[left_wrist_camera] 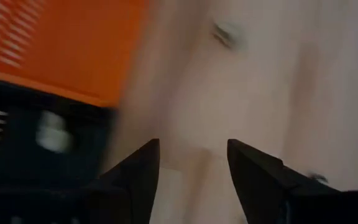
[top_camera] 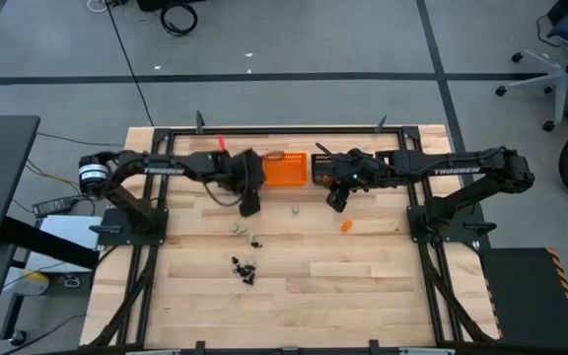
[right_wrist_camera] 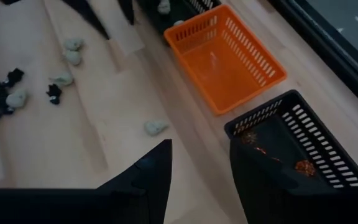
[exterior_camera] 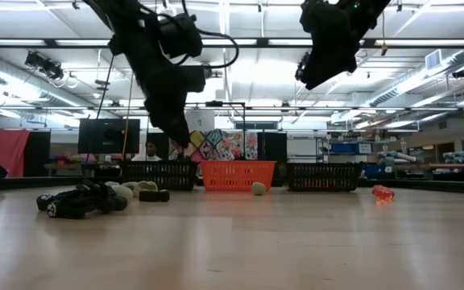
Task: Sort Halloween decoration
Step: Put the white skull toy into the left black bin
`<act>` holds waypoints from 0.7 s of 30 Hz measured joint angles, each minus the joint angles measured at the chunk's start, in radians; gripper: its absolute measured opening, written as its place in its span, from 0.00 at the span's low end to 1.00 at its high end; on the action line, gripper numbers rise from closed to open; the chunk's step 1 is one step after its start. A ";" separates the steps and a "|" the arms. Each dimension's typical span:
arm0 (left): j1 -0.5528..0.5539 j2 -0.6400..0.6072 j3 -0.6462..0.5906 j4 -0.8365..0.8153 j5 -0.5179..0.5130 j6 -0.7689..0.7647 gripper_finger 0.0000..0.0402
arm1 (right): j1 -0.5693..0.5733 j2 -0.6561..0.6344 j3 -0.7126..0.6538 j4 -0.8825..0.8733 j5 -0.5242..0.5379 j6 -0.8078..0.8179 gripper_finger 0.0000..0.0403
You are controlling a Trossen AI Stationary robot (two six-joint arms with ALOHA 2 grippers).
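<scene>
L gripper hangs above the table just in front of the L black basket near the far edge, fingers spread, nothing between them. A pale trinket lies inside that basket, so my guess is this basket takes the pale ones and the next step is fetching another.

To do it well: lift clear of the basket rim, swing toward the pale trinkets nearest, drop straight down w/ fingers astride one piece only, close gently; they're tiny and could roll.

Black cluster sits closer to the near edge, mid-table; some black bits mix w/ pale ones, so pick from the loose side.

Orange basket at far edge centre looks empty in the R wrist view. A lone pale piece lies in front of it.

R gripper hovers beside the R black basket, fingers apart, empty. That basket holds orange bits. One orange trinket lies near, toward the R edge.

Arms are close across the centre; keep paths apart.
</scene>
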 joint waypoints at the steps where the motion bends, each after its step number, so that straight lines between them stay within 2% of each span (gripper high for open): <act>1: -0.023 0.000 0.000 -0.024 -0.001 -0.015 0.48 | 0.006 0.000 0.000 0.000 0.000 -0.003 0.41; 5: -0.110 0.012 0.000 -0.080 -0.006 -0.088 0.48 | 0.027 0.000 0.000 0.001 0.001 -0.010 0.41; 10: -0.204 0.011 -0.046 -0.082 -0.091 -0.152 0.48 | 0.051 0.000 0.000 0.008 0.001 -0.014 0.41; 21: -0.284 0.011 -0.139 -0.031 -0.102 -0.202 0.48 | 0.072 0.000 0.000 0.063 0.023 -0.009 0.41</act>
